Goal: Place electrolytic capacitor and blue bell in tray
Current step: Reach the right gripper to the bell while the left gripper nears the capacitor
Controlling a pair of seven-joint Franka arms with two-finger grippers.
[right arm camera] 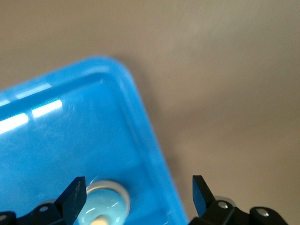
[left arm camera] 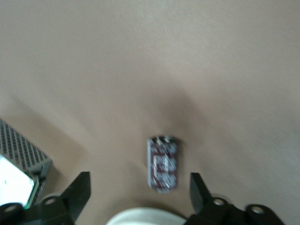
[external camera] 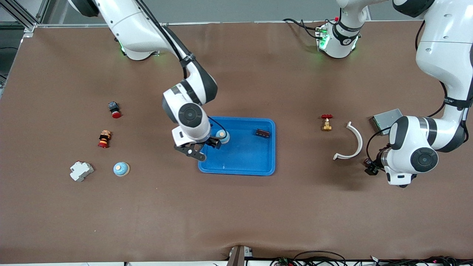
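Observation:
The bright blue tray (external camera: 258, 162) lies mid-table. A blue bell (external camera: 222, 136) sits in it near the corner toward the right arm's end. My right gripper (external camera: 203, 147) hangs open over that corner. In the right wrist view the bell (right arm camera: 105, 204) shows beside one fingertip of the gripper (right arm camera: 138, 194), apart from both. A second blue bell (external camera: 121, 169) rests on the table toward the right arm's end. The electrolytic capacitor (left arm camera: 163, 164), dark red with silver print, lies on the table. My left gripper (left arm camera: 139, 187) is open above it, with neither finger touching it.
A small dark part (external camera: 262, 133) lies in the tray. Near the left gripper are a white curved piece (external camera: 351, 142), a grey metal box (external camera: 386, 118) and a brass valve (external camera: 326, 122). A red button (external camera: 114, 109), a red-yellow part (external camera: 104, 139) and a white breaker (external camera: 81, 171) lie toward the right arm's end.

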